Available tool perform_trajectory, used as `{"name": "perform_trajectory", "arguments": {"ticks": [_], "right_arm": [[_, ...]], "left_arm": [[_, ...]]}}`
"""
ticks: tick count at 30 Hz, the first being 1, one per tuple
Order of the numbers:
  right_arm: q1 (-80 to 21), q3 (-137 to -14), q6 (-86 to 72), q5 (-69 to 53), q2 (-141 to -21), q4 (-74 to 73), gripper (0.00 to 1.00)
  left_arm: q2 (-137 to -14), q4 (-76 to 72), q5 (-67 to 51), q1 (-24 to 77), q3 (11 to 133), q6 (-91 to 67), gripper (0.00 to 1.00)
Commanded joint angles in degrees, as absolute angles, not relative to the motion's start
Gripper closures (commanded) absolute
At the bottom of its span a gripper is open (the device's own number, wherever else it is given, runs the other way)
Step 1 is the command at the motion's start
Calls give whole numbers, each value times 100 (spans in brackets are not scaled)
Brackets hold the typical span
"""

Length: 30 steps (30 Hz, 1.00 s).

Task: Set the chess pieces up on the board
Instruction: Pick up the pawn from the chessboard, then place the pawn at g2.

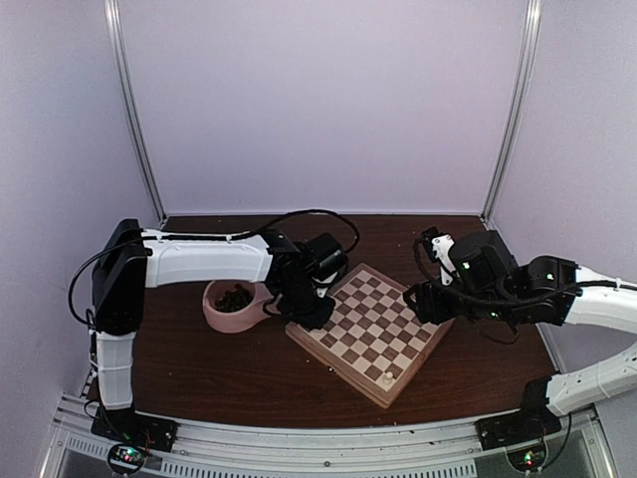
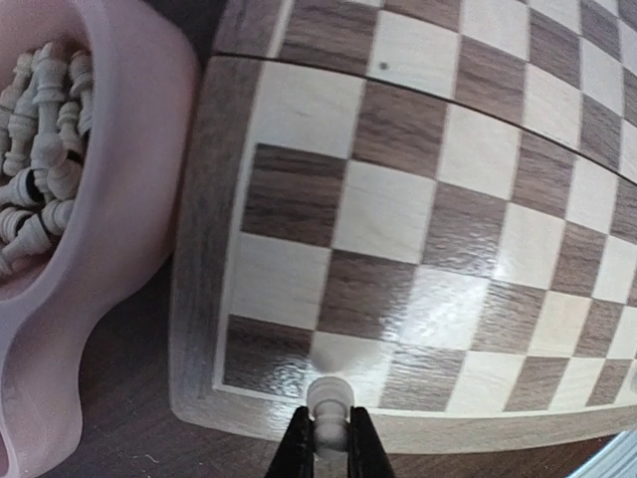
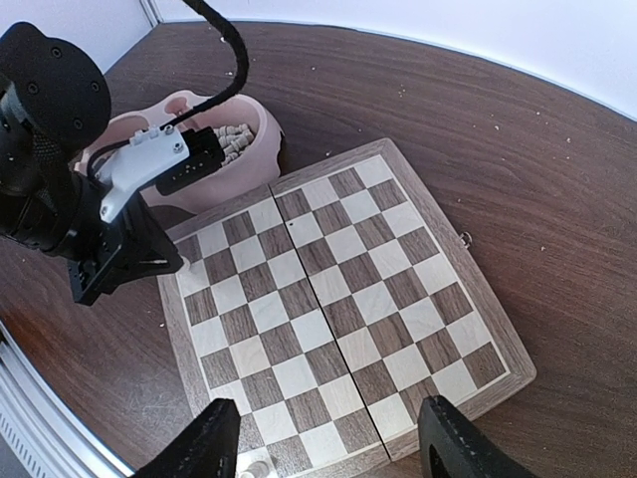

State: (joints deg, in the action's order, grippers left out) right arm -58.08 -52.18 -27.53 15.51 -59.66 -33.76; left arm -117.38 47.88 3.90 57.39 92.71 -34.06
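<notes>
1. My left gripper (image 2: pixel 328 426) is clenched on a cream piece (image 2: pixel 329 396). Two thin black fingers (image 2: pixel 297 453) pinch its turned stem, and its wider, rounded base pokes out past their tips.
2. That piece is over a pale edge square close to the left corner of the board (image 1: pixel 373 319), right by the rim. I cannot tell whether its base touches the wood.
3. The board is a thick, square wooden box with tan and brown checks. It has a glossy varnish over visible grain, a light rim, a seam across its middle and a small metal latch (image 3: pixel 465 237) on one edge. It lies turned like a diamond on the table (image 1: pixel 219 368).
4. A lone cream piece (image 1: pixel 386 378) stands upright on a square at the board's near corner.
5. My right gripper (image 3: pixel 328 428) is released. Its broad black fingers (image 3: pixel 204 448) are spread wide, grasping nothing, above the board's right side.
6. The pink dish (image 1: pixel 214 314) sits just beside the board's left edge. It is smooth, with thick rounded walls and two bowls.
7. One bowl holds a heap of cream chessmen (image 2: pixel 40 149), slim and lathe-turned with ball tops. The other holds dark chessmen (image 1: pixel 237 296).
8. The table is dark brown with a matte wood grain, flecked with pale crumbs.
</notes>
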Motion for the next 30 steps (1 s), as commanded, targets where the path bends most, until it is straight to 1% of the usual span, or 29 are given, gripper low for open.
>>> {"name": "perform_trajectory", "arguments": {"ticks": [1,6,15,22,30], "right_arm": [[-5774,-5134,-2860,1698,-5851,-3406,36],[-5774,-5012,-2985,1927,-5586,-3451,37],[-5704,-4859,-3311,2363,-5175,-3941,38],[-5687,-4588,-3493,2468,-4727,-3885,39],[-5678,-4597,-3498,2456,-4672,-3973,39]], "left_arm": [[-11876,4688,7,6073,9694,-3030,93],[-12057,4641,-238,6408,9983,-2875,93],[-12304,4046,-797,6832,10138,-2633,93],[-12604,3881,-1052,6905,10416,-2621,93],[-12849,3892,-1068,6916,10647,-2528,93]]}}
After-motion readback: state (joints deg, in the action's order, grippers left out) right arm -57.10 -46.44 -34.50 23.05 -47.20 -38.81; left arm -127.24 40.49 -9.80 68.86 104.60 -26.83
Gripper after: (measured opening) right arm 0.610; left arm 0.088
